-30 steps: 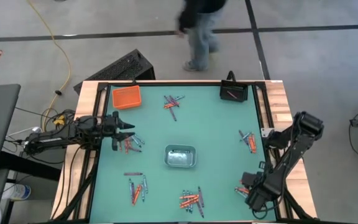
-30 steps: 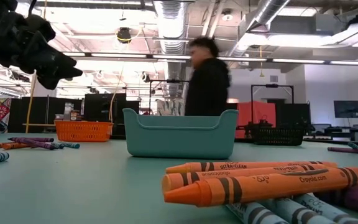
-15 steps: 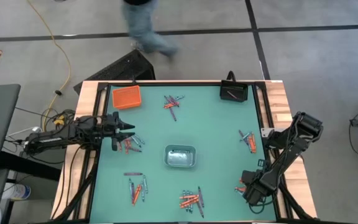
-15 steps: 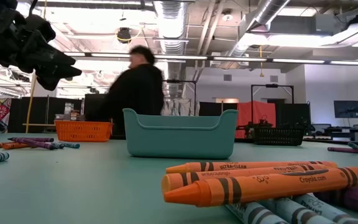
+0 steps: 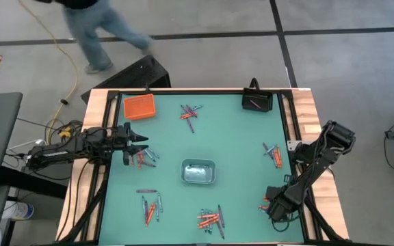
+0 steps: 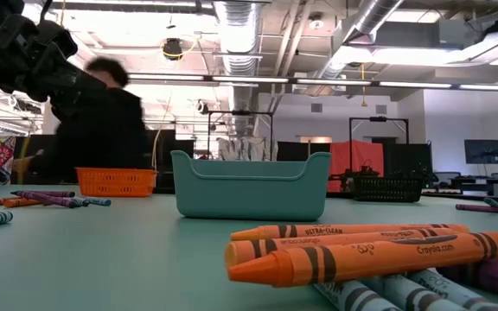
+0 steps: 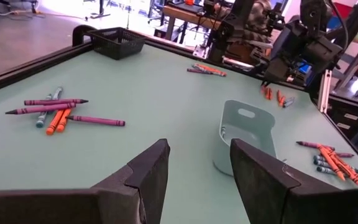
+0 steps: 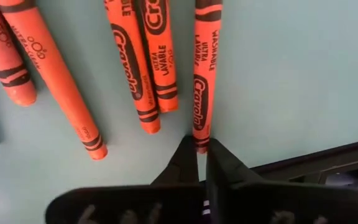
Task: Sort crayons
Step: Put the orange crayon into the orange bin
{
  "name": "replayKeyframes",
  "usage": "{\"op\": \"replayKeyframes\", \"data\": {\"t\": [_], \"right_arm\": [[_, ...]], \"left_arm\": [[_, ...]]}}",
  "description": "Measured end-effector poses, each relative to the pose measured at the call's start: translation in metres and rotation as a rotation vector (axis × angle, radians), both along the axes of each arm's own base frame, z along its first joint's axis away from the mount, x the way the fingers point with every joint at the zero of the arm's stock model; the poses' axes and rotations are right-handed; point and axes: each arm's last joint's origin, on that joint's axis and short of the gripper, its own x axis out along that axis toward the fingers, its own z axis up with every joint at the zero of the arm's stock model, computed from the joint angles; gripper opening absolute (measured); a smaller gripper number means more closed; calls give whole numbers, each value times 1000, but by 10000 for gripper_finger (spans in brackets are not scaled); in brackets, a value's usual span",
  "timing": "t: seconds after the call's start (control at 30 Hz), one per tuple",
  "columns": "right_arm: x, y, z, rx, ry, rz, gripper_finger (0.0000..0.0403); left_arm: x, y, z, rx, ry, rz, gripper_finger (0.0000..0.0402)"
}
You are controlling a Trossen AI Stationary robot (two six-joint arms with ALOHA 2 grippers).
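Observation:
Crayons lie in small heaps on the green table: far middle, right, near middle, near left, left and near right. My right gripper is down at the near-right heap, shut at the end of an orange crayon that lies flat beside other orange ones. My left gripper hangs open above the left heap, nothing between its fingers. My right gripper has its two fingertips together at the near end of the orange crayon. The fingers run along the crayon's length, coming from beyond that end. The crayon lies flat on the table, its other end out of the wrist picture.
A teal tray stands mid-table, an orange tray at the far left, a black tray at the far right. A dark raised rim runs close behind my right gripper. A person walks beyond the far edge.
My right gripper has shifted a little toward the table's left and far edges, onto the near-right heap of crayons. The person behind the table has walked from the middle toward the left.

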Motion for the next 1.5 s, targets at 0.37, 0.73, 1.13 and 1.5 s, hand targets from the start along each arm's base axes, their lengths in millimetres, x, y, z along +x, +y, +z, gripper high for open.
{"op": "replayKeyframes", "data": {"t": [0.37,0.73,1.13,1.5], "right_arm": [[-1,-15,38,-62,-97,-100,1],[38,-38,93,-176,-529,-79,0],[107,-78,133,-277,-865,91,0],[144,-98,154,-334,-1117,230,0]], "left_arm": [[0,0,4,36,-41,-7,162],[14,-1,16,120,-285,-110,162],[73,-8,40,219,-218,-163,188],[161,-12,71,267,-179,-270,190]]}}
